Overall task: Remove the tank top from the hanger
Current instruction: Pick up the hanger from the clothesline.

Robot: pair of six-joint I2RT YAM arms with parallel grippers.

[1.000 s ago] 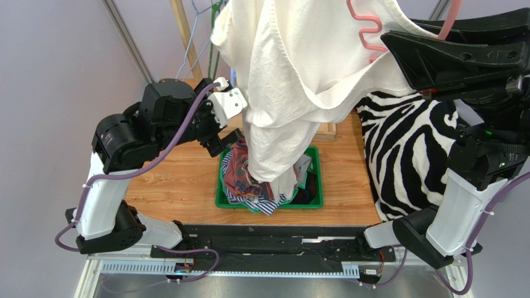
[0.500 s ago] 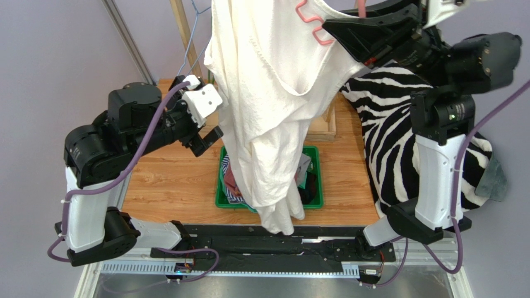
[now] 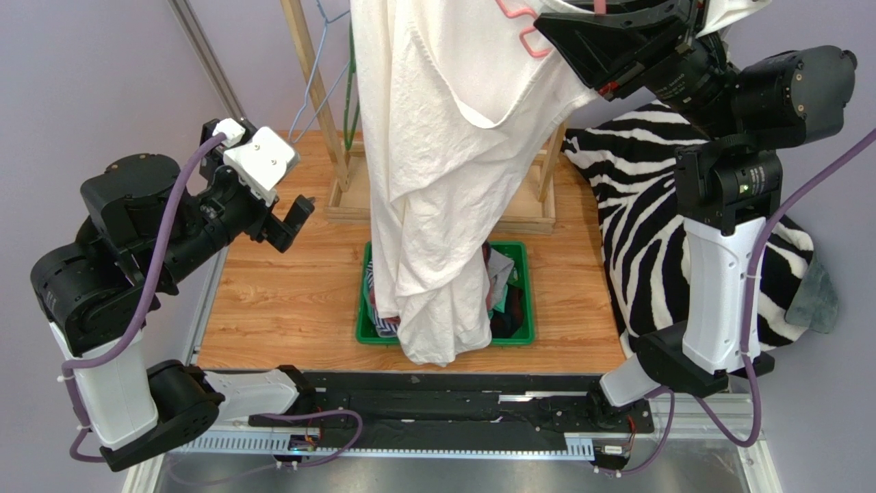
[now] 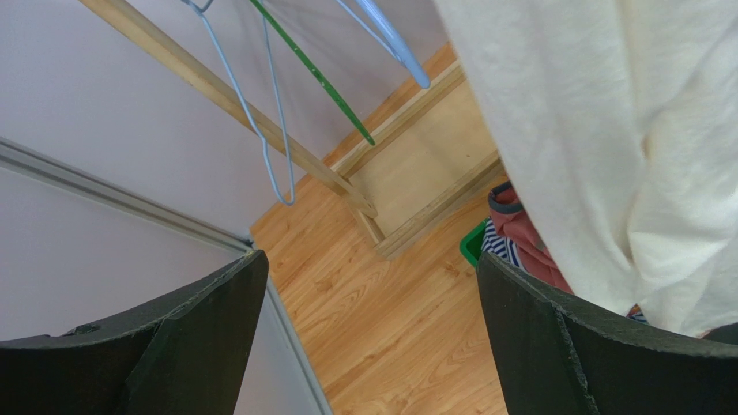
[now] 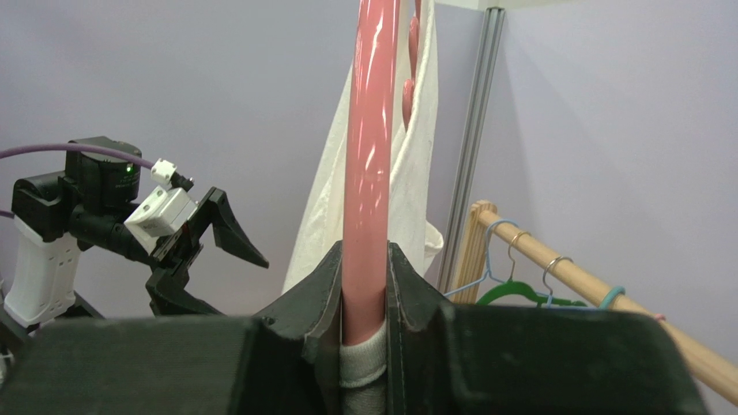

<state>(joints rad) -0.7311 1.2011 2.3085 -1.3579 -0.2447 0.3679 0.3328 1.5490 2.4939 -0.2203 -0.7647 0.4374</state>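
Observation:
A cream tank top (image 3: 442, 154) hangs from a pink hanger (image 3: 519, 31) held high over the table's middle. My right gripper (image 3: 617, 46) is shut on the pink hanger (image 5: 371, 173), with a bit of the cream fabric pinched between the jaws below it. The top's hem hangs above the green basket (image 3: 519, 331). My left gripper (image 3: 293, 221) is open and empty, left of the top and apart from it. In the left wrist view the tank top (image 4: 624, 138) fills the right side.
The green basket holds several crumpled clothes. A wooden rack (image 3: 314, 82) with blue and green hangers (image 4: 277, 112) stands behind. A zebra-print cloth (image 3: 658, 236) lies on the right. Bare wooden tabletop (image 3: 288, 308) lies left of the basket.
My left gripper has pulled back to the left, away from the tank top. The right gripper has moved the hanger and top left, and the hem has shifted over the basket.

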